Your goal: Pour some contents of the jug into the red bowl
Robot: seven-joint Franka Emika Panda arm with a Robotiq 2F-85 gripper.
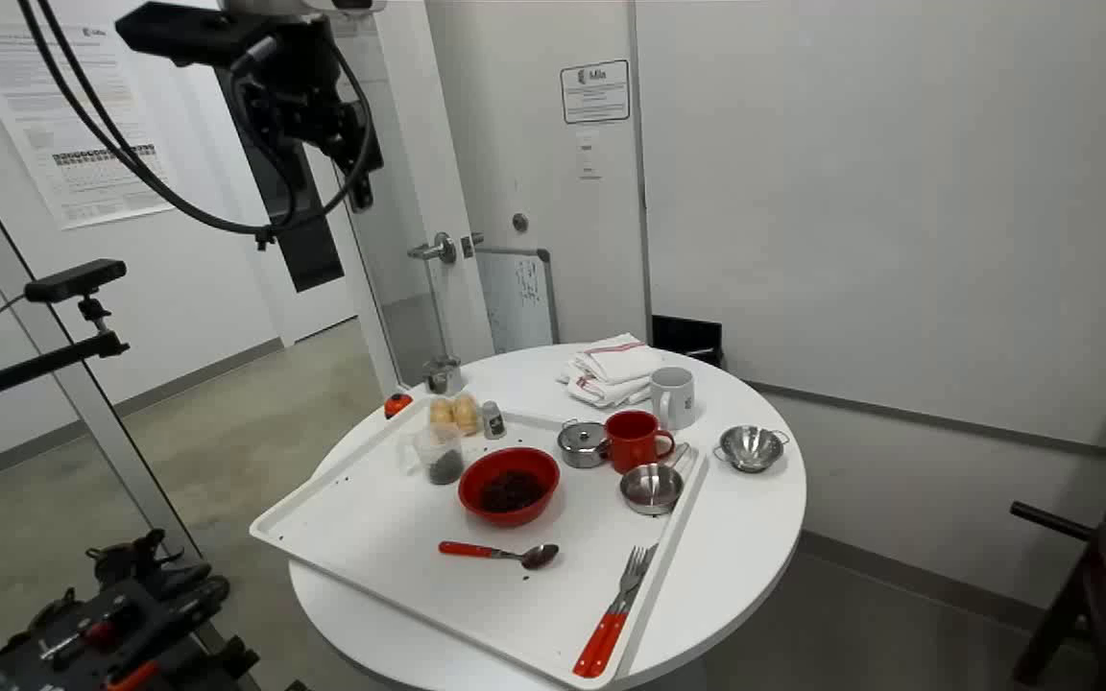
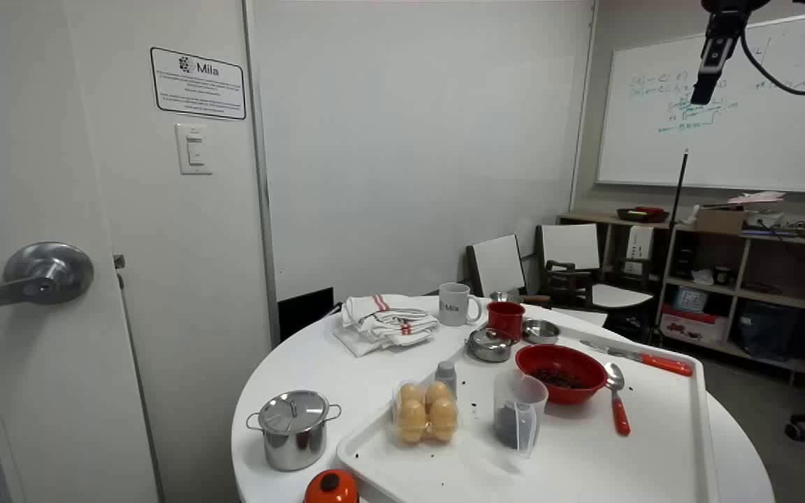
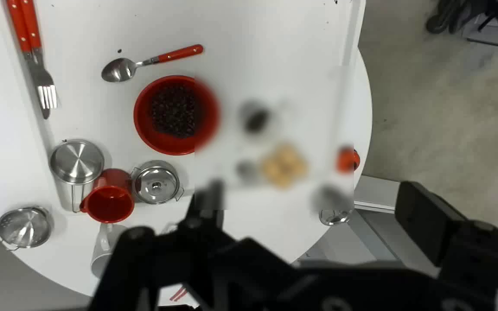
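The jug [image 1: 444, 463] is a small clear plastic measuring jug with dark grey contents. It stands upright on the white tray beside the red bowl [image 1: 510, 459]. In another exterior view, the jug [image 2: 520, 418] has its handle towards the camera, and the bowl [image 2: 571, 395] is behind it. The bowl holds dark bean-like pieces. In the wrist view, the bowl [image 3: 143, 110] is partly blurred, and the jug [image 3: 256, 119] lies in the blurred patch. My gripper [image 3: 314, 209] is open and empty, its fingers wide apart. It hangs high above the table in both exterior views [image 1: 361, 197] [image 2: 703, 94].
The white tray [image 1: 371, 537] also bears a spoon [image 1: 495, 552], eggs [image 2: 427, 412], a grey shaker [image 2: 446, 376], a lidded steel pot [image 1: 583, 444], a red mug [image 1: 632, 441], and a fork and knife [image 1: 615, 614]. A larger steel pot [image 2: 294, 433] stands near the table edge.
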